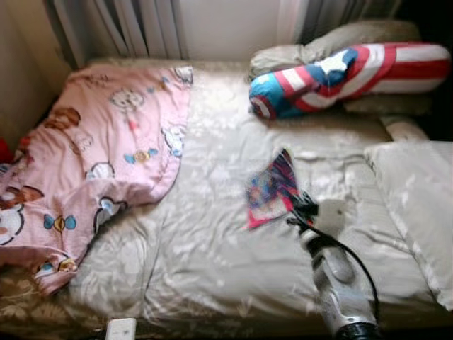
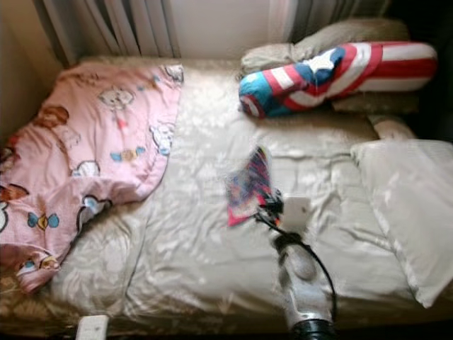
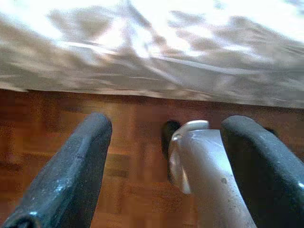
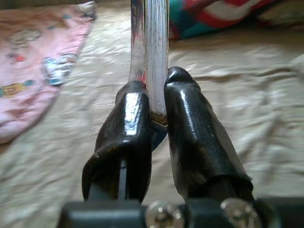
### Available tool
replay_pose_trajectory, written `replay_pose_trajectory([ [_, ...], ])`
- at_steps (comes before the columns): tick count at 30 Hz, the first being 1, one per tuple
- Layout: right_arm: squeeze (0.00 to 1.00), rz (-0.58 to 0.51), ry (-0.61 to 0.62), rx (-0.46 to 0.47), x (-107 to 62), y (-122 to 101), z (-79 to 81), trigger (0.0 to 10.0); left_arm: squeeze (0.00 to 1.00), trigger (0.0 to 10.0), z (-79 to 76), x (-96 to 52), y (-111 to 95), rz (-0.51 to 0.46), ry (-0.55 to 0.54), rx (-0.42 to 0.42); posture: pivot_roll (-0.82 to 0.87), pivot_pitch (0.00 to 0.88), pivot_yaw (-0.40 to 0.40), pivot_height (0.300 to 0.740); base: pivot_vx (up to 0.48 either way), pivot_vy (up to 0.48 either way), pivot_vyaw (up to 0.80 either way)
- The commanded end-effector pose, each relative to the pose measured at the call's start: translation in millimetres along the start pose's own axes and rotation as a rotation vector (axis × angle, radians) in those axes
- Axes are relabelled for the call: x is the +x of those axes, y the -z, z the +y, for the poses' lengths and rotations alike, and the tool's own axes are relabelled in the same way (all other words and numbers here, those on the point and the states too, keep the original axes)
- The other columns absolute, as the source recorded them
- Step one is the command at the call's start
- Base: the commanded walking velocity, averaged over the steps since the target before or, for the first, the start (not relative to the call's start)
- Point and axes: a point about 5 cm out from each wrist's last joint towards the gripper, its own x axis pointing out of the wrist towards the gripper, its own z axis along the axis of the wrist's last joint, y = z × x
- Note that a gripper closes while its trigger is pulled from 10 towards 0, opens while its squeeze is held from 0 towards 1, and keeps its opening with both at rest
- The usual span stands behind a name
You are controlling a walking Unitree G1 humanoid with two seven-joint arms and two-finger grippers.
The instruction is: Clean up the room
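The right end effector (image 1: 301, 210) is pinching a colourful book (image 1: 271, 190) over the bed (image 1: 212, 234) middle (thin grip); better to carry it level, slowly.

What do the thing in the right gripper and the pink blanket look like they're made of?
The book, pinched between the right gripper fingers above the bed, looks like paper or thin card with a glossy printed cover: the right wrist view shows a pale stack of page edges. The pink blanket looks like soft matte fabric, perhaps fleece or cotton, since it lies in rumpled folds with cartoon prints.
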Motion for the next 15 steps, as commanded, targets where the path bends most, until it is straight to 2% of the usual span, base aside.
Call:
replay_pose_trajectory([
  [1,0.0,-0.04,-0.033,0.015,3.6,-7.8,9.3,10.0,0.0,10.0,6.3,-2.8,6.7,0.021,-0.017,0.008,-0.02,0.135,-0.063,0.74,0.0,-0.285,0.0],
  [15,0.0,-0.031,-0.047,0.01,3.2,-6.4,10.6,10.0,0.0,10.0,2.6,-2.2,3.2,-0.007,-0.011,0.009,-0.02,0.136,-0.064,0.74,0.0,-0.284,0.0],
])
